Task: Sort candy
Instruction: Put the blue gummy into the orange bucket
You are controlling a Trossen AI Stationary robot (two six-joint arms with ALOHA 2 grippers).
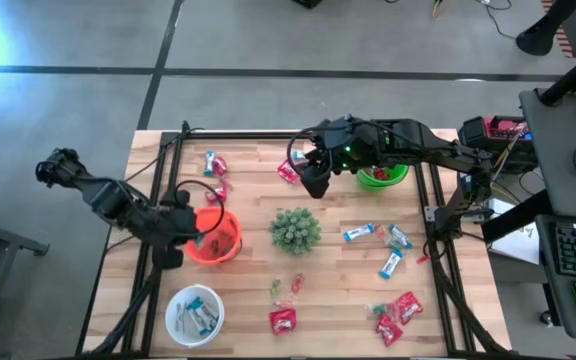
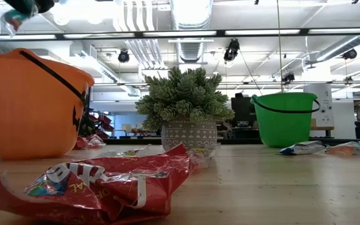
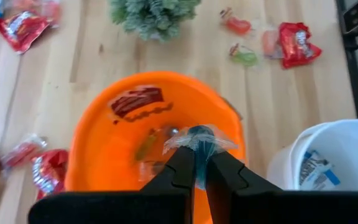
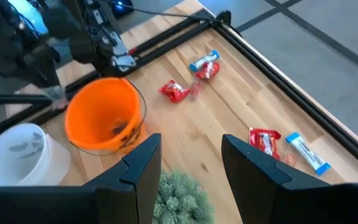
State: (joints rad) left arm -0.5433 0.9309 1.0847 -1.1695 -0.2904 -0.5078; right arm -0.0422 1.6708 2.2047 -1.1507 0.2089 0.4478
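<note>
Over the orange bucket [image 3: 104, 149], the left gripper [image 3: 197, 163] hangs with its fingers pinched on a small teal sweet [image 3: 199, 138] in crinkled clear wrap.

Farther back, the right gripper [image 4: 190, 163] reaches in above the slatted wooden table [image 1: 338, 290], fingers parted and empty, beyond the spiky potted plant [image 1: 295, 230]. Glossy red packets [image 1: 283, 320] and blue-and-white bars [image 1: 360, 233] lie scattered; more bars fill the white bucket [image 1: 176, 300], near left.
</note>
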